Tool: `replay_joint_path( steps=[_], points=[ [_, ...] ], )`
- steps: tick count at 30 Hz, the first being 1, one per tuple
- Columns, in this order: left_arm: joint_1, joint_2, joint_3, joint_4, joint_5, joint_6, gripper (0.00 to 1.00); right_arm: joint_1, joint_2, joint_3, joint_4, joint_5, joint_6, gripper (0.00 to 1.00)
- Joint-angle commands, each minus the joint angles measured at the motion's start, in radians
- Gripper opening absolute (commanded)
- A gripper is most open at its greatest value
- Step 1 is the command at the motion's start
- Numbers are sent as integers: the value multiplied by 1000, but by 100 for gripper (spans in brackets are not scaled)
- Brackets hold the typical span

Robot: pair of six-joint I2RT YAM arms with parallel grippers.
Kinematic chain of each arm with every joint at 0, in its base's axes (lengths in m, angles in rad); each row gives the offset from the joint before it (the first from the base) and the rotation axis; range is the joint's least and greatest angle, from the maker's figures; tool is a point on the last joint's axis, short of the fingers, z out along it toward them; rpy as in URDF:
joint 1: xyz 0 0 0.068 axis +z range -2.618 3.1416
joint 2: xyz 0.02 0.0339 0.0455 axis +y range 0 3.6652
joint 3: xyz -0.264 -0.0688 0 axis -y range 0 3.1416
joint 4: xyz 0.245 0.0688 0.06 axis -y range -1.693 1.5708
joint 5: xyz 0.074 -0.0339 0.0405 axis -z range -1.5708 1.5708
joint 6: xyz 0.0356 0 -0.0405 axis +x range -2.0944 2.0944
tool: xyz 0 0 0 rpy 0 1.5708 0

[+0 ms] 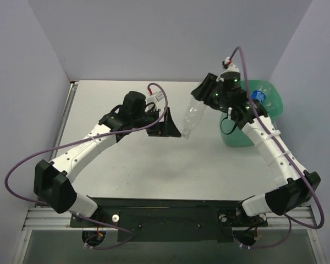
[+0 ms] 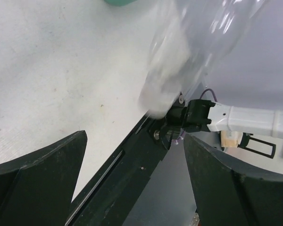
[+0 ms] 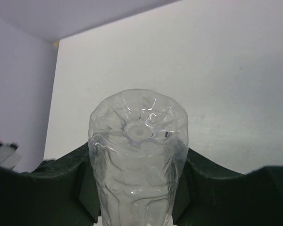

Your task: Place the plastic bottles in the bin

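The matte white worktop [image 1: 132,165] is faintly speckled and closed in by pale lilac walls. At its right side stands the bin [image 1: 235,137], smooth mint-green plastic with a rounded rim; the right arm crosses it and hides much of the opening. Inside, a clear bottle with blue on it [image 1: 258,96] shows in part, any writing too small to read. The right claw [image 1: 202,99] is clamped on a plain clear bottle [image 3: 137,155], thin ribbed plastic with a petal-shaped base. The bottle hangs slanted just left of the bin, not over it. The left claw [image 1: 169,124], with broad black wedge-shaped fingers [image 2: 37,179], stands apart and holds nothing, close beside the bottle's neck. In the left wrist view that bottle is only a glossy blur, cut off at the top edge.
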Motion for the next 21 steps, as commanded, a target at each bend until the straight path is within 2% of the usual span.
replay_joint_path(
  steps=[1, 5, 6, 8, 13, 17, 21],
  points=[
    [5, -84, 41, -81, -59, 86, 95, -170, -50, 138, -73, 117, -111, 15],
    [34, -101, 33, -116, -67, 101, 96, -321, -46, 268, -110, 180, -163, 16],
    [40, -109, 28, -118, -67, 100, 96, -353, -43, 312, -119, 239, -189, 16],
    [54, -121, 11, -109, -60, 96, 96, -378, -36, 372, -125, 395, -251, 17],
    [86, -148, -39, -87, -41, 84, 96, -459, 25, 466, -98, 493, -309, 22],
    [103, -168, -64, -79, -43, 77, 96, -471, 74, 453, -81, 513, -329, 25],
    [118, -181, -90, -75, -44, 70, 96, -471, 103, 330, -27, 464, -305, 25]
  ],
)
